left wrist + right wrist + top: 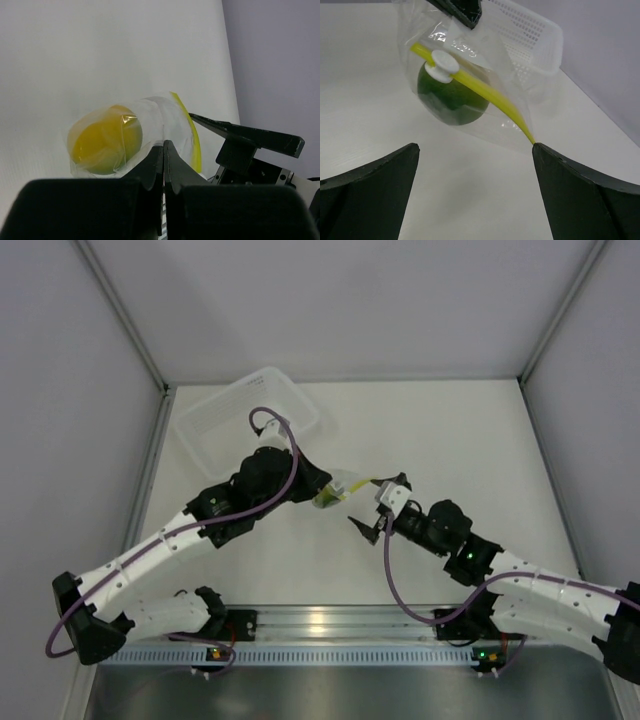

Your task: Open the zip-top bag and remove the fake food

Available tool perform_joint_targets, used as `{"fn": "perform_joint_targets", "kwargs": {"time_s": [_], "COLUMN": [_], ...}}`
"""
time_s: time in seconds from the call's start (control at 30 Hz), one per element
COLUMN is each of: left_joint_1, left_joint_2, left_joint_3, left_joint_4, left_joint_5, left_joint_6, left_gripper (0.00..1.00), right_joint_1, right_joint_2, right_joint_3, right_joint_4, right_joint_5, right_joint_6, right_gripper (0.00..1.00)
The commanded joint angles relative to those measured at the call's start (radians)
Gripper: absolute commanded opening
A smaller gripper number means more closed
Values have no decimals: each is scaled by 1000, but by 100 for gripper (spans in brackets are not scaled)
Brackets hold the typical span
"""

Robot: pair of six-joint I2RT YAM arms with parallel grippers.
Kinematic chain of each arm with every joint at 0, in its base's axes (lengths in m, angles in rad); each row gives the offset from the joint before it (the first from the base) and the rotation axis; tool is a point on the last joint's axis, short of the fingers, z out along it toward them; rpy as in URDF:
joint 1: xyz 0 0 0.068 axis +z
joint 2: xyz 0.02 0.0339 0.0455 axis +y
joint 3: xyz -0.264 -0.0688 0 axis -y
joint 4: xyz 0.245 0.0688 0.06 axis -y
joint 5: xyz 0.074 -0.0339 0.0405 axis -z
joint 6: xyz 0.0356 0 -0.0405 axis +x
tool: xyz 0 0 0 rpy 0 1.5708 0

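The zip-top bag (345, 489) is a clear pouch near mid-table. My left gripper (322, 494) is shut on its plastic edge, jaws pressed together (164, 146). The fake food sits inside the bag, yellow in the left wrist view (105, 142) and green in the right wrist view (452, 97). The yellow zip strip (487, 97) carries a white slider (445, 62). My right gripper (378, 506) is open and empty just right of the bag. In the right wrist view (475, 150) the strip's end touches its right fingertip (536, 147).
A translucent white basket (248, 418) stands at the back left, behind the left arm; it also shows in the right wrist view (532, 35). White walls close the table on three sides.
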Motion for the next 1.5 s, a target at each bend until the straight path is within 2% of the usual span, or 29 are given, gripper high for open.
{"fn": "perform_joint_targets", "kwargs": {"time_s": [0.0, 0.33, 0.53, 0.57, 0.73, 0.77, 0.8, 0.83, 0.93, 1.0, 1.03, 1.1, 1.13, 1.23, 1.3, 1.4, 1.43, 1.47], "left_joint_1": [3, 3, 3, 3, 3, 5, 6, 9, 17, 19, 19, 19, 19, 19, 19, 19, 19, 17], "left_joint_2": [-24, -13, -10, -10, -14, -11, -11, -16, -53, -65, -67, -65, -65, -85, -114, -218, -279, -315], "left_joint_3": [53, 70, 82, 82, 86, 91, 94, 100, 96, 111, 119, 132, 134, 94, 39, -96, -186, -223], "left_joint_4": [6, 4, 4, 3, -11, -26, -33, -37, -40, -37, -37, -34, -34, 12, 125, 277, 393, 474], "left_joint_5": [40, 68, 101, 104, 92, 86, 68, 55, -38, -61, -73, -72, -69, -101, -89, 44, 149, 187], "left_joint_6": [2, 13, 21, 22, 33, 37, 50, 62, 123, 201, 226, 303, 329, 425, 534, 675, 741, 766], "left_gripper": [0, 0, 0, 0, 0, 0, 0, 0, 0, 17, 40, 60, 76, 97, 98, 98, 98, 98], "right_joint_1": [13, 11, 13, 13, 13, 13, 13, 14, 13, 14, 13, 13, 13, 14, 11, 5, 2, -7], "right_joint_2": [21, 5, 82, 88, 110, 107, 101, 96, 93, 110, 117, 139, 145, 145, 140, 142, 145, 147], "right_joint_3": [31, 36, 111, 114, 128, 129, 131, 137, 172, 220, 232, 269, 286, 307, 313, 338, 365, 378], "right_joint_4": [172, 219, 170, 175, 183, 178, 169, 157, 68, -23, -47, -119, -139, -211, -248, -317, -389, -426], "right_joint_5": [100, 91, 48, 46, -21, -28, -35, -52, -74, -107, -120, -159, -166, -187, -224, -293, -310, -354], "right_joint_6": [-40, -80, -74, -61, -32, -25, -21, -18, 9, 60, 75, 115, 138, 185, 213, 288, 331, 342], "right_gripper": [98, 95, 56, 42, 23, 11, 5, 0, 0, 0, 0, 0, 0, 0, 0, 0, 0, 0]}}
